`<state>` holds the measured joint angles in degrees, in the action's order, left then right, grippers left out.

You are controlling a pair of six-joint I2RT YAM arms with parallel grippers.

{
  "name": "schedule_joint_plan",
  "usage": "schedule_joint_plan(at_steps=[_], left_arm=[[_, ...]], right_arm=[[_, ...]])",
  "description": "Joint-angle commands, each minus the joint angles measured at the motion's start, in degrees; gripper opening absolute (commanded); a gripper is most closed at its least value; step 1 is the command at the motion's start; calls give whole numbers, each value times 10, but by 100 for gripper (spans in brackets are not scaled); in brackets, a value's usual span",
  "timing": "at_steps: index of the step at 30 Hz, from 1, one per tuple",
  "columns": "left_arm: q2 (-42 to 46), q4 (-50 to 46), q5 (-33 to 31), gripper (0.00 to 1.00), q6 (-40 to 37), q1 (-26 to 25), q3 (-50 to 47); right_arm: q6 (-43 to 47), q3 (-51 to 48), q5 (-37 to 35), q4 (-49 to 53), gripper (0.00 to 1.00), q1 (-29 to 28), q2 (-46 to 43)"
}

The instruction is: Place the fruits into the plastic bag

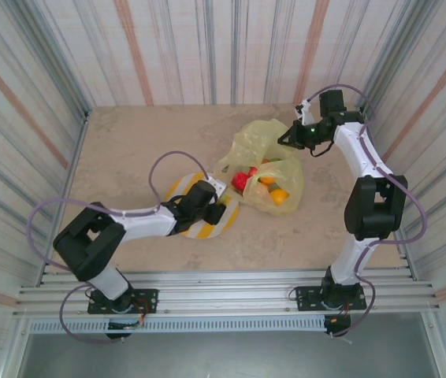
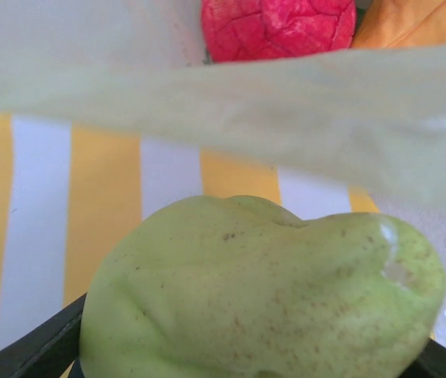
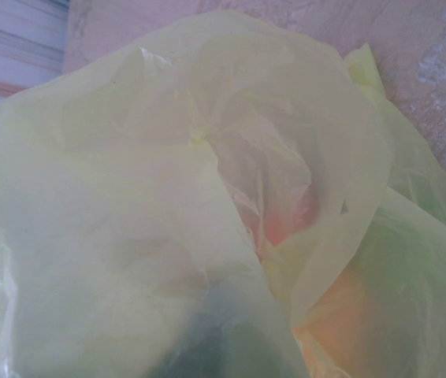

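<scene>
Fingers point(image 2: 26, 354) of left gripper point(image 1: 217, 211): dark tips sit low on either side of the pear point(image 2: 262, 291). Cannot tell whether they pinch it or only bracket it.

Right gripper point(image 1: 289, 140): closed on the far upper edge of the plastic bag point(image 1: 264, 161), with the film drawn up toward it.

Surface: beige, stone-mottled table point(image 1: 128, 142). Metal rails point(image 1: 231, 295) run along the near edge. Walls point(image 1: 34, 79) on three sides are pale corrugated panels with grey and rust stripes.

Plate point(image 1: 195, 231): round, yellow-and-white stripes, left of the bag and touching or slightly under its rim.

Bag: thin, crinkled, translucent yellow-green, lying right of table centre with its mouth facing the plate. Right wrist view: folded layers, with pink and orange tints showing through.

Fruits: the pear is yellow-green, speckled and glossy. It hangs over the plate just short of the bag's rim. Inside the bag are a red fruit point(image 1: 240, 181) with a crackled skin and an orange fruit point(image 1: 279, 196).
</scene>
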<state>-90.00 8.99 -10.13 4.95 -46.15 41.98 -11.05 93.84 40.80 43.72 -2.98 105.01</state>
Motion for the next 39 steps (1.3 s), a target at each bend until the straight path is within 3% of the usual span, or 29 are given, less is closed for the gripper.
schedule_joint_plan(at_steps=[1,4,12,18,25,39], left_arm=[[62,-15,-37,68,15,0,-25],[112,-28,-44,67,22,14,-41],[202,-31,51,65,26,42,-2],[125,-23,115,64,23,40,86],[4,-19,141,63,19,17,182],[-94,-12,166,63,23,-27,251]], right_arm=[[16,-1,8,15,0,-2,9],[16,-1,8,14,0,-2,9],[15,0,8,13,0,-4,10],[15,-1,8,14,0,-5,10],[16,-2,9,14,0,-4,10],[16,-2,11,13,0,-4,10]])
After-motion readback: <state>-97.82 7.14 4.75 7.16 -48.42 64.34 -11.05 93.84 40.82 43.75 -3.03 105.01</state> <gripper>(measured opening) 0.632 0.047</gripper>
